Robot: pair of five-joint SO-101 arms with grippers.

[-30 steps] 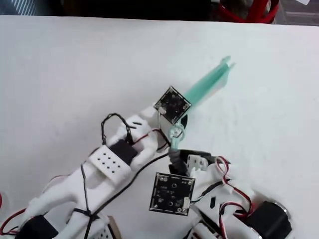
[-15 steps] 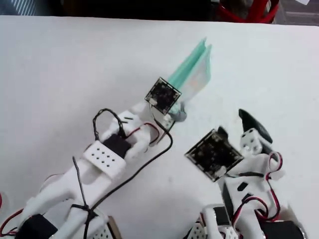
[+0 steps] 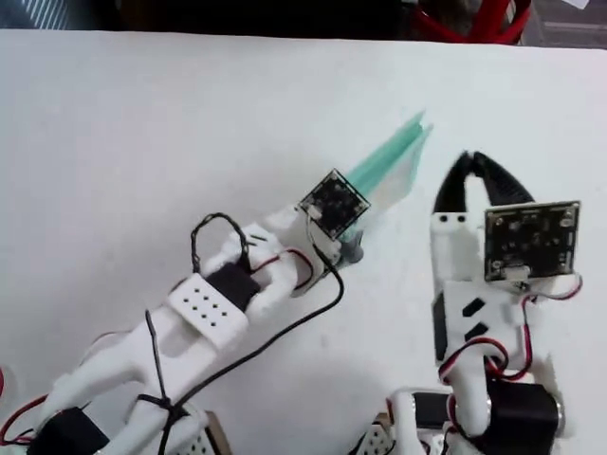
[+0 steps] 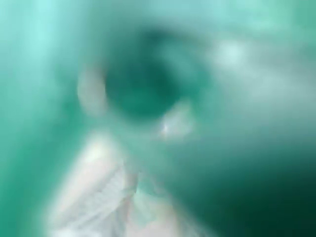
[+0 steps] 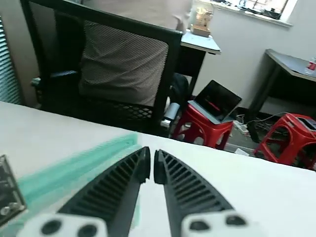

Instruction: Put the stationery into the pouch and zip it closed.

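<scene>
White table (image 3: 142,123) runs wide and bare around both arms, with a dark chair (image 5: 123,59) and red stools (image 5: 207,131) in the room past its far edge. The left gripper (image 3: 353,239) sits under its own wrist camera and seems clamped on the near end of the green pouch (image 3: 389,161). That is a judgement from how the pouch stands on edge and slants away toward the far right instead of lying flat. The same green presses right up against the left wrist lens (image 4: 148,98). Holding it by one end likely keeps it steady so the other arm can work the zip, though I cannot tell whether the zip is closed or whether the stationery is inside. The right gripper (image 3: 471,163) hangs just beside the pouch's far tip, not touching it, its dark jaws together on nothing and pointing toward the far edge (image 5: 152,163). From its wrist the pouch (image 5: 74,165) lies beside the tips. Open table lies on every side of the pouch, while the gap between the two arms is the tight spot if the right one swings in
</scene>
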